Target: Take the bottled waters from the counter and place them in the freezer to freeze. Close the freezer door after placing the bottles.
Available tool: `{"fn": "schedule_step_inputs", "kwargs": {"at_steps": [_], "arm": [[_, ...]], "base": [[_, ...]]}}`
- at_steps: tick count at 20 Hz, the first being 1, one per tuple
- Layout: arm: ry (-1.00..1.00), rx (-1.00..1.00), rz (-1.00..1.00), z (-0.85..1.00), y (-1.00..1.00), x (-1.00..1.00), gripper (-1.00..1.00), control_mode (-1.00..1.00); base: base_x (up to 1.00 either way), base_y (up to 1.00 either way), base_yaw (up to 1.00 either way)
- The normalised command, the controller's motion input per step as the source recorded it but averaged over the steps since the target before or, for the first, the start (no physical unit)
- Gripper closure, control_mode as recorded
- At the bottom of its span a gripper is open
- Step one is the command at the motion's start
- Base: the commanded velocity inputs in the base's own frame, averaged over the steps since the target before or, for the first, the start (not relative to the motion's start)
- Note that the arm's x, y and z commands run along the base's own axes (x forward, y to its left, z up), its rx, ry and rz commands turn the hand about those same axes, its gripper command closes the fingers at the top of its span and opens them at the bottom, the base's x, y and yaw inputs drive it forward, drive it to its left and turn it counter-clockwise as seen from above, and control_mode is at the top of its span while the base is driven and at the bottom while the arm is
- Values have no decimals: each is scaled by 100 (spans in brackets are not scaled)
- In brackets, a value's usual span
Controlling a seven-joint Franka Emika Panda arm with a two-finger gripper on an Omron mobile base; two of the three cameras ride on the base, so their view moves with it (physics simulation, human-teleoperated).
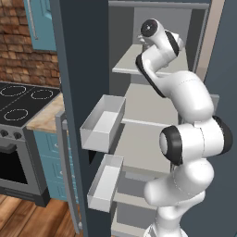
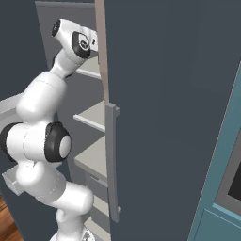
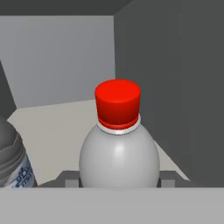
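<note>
The clear-white bottled water with a red cap (image 3: 118, 144) stands upright between the fingertips of my gripper (image 3: 119, 181), which is shut on its body. The second, grey-blue bottled water (image 3: 11, 162) shows at the left edge, standing on the same grey shelf (image 3: 52, 127) inside the freezer. In the left base view my arm reaches onto an upper freezer shelf (image 1: 126, 65), and the hand hides both bottles. The freezer door (image 1: 78, 69) stands wide open, with white bins (image 1: 104, 122) on its inner face. The counter (image 1: 48, 115) lies left of the door.
A black stovetop (image 1: 23, 99) with an oven below sits left of the counter. The plain neighbouring door (image 2: 174, 94) with its grey handle (image 2: 112, 160) is shut, close on my arm's right. The freezer's side wall (image 3: 175, 87) stands near the held bottle.
</note>
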Motion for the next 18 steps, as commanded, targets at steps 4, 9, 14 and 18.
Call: {"fn": "schedule_step_inputs", "kwargs": {"at_steps": [4,9,14,18], "arm": [[0,0,3,-8,-20,14,100,-100],[0,0,2,-4,-12,8,100,-100],[0,3,2,-8,-11,0,100,-100],[0,0,1,-3,-4,0,100,-100]], "base": [[0,0,0],[0,0,0],[0,0,0],[0,0,0]]}}
